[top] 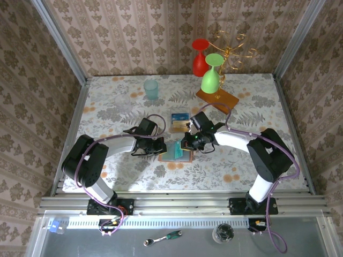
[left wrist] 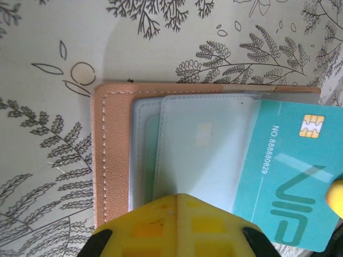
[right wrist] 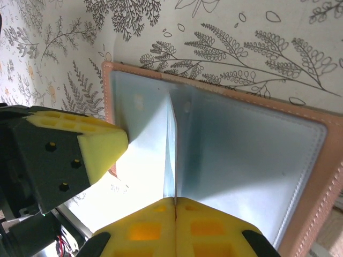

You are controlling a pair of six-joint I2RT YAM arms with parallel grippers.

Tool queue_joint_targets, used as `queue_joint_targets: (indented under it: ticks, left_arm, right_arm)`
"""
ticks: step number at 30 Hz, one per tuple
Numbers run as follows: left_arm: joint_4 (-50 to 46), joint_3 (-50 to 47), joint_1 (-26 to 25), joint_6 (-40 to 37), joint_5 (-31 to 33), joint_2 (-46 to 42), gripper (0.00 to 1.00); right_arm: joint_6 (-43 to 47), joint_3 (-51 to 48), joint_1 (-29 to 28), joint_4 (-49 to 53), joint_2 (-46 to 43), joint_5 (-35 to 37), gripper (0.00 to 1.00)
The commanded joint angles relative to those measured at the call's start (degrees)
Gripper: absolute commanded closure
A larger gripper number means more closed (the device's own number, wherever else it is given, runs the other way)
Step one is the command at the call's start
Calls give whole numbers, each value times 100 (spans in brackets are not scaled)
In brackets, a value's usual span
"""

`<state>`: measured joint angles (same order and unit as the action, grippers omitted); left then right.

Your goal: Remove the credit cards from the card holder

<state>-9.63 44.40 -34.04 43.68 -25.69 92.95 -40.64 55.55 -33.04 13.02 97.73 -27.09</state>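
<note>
The card holder (top: 174, 158) lies open on the table, tan leather rim (left wrist: 115, 155) around pale grey-blue panels (right wrist: 252, 160). A teal credit card (left wrist: 284, 176) sticks out of its pocket to the right. My right gripper (right wrist: 175, 199) is shut on this card, whose thin edge (right wrist: 172, 155) runs straight out from between the fingers. My left gripper (left wrist: 179, 196) is shut, its tips resting on the holder's pale inner panel. In the top view, the left gripper (top: 162, 148) and right gripper (top: 187, 143) are a little apart over the holder. Another blue card (top: 179, 122) lies on the table just behind.
At the back right a wooden rack base (top: 217, 99) carries a green glass (top: 212, 75) and a gold rack (top: 230, 51); a red glass (top: 200, 58) hangs from the rack. A teal cup (top: 151, 89) stands at the back centre-left. Metal frame rails edge the table.
</note>
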Motion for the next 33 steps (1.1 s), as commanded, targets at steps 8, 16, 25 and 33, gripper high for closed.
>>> queue_joint_targets:
  ticks: [8,16,25,33]
  left_arm:
    - [-156,-76,56,25,73,-236,100]
    - [-63,-134,95,88,95,-476,97]
    - [74,-378,159,182,150,-736,94]
    - [111,-550,273,200,100,-936,94]
  right_arm:
    - [826,548,52,1111,-241,509,95]
    - [2085,1258,61,2086,-160,933,97]
    - [4617,2361,41,3157,263,1556,97]
    - [6741,3210,38,3846,593,2164,99]
